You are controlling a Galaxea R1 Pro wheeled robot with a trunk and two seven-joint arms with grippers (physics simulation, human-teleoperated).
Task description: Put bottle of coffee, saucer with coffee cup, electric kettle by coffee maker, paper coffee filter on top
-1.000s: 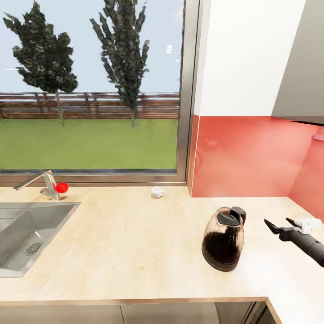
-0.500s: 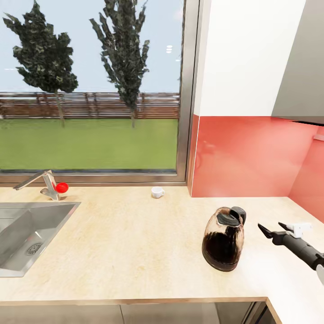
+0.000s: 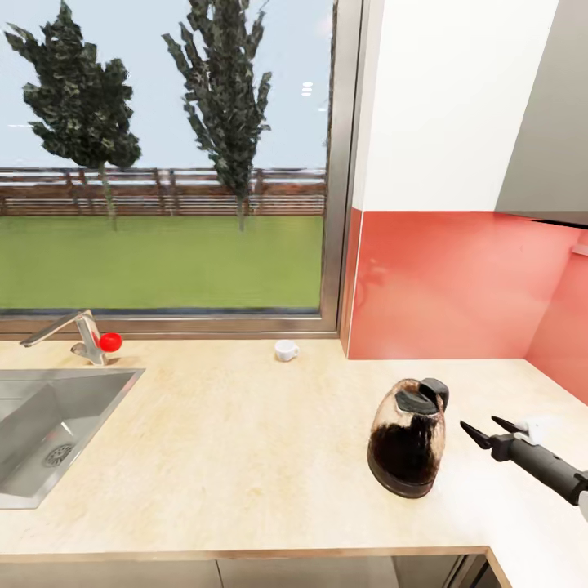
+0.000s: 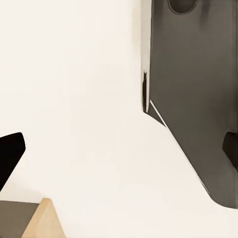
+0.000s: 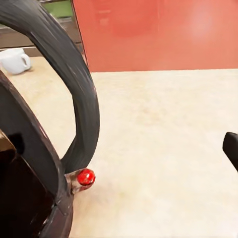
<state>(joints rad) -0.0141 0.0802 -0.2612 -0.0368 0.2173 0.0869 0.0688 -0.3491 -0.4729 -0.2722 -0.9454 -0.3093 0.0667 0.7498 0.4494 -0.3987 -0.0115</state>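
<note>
At lower right of the head view, the right gripper (image 3: 488,429), jaws apart and empty, lines up beside the kettle (image 3: 407,437) handle, presumably to grasp it.

The head camera looks forward and down over the counter (image 3: 245,457), window at 12 o'clock. The right wrist camera sits very near the kettle (image 5: 44,124), facing the red backsplash (image 5: 158,29); both views share kettle (image 3: 408,445), cup (image 3: 285,349) and backsplash.
</note>
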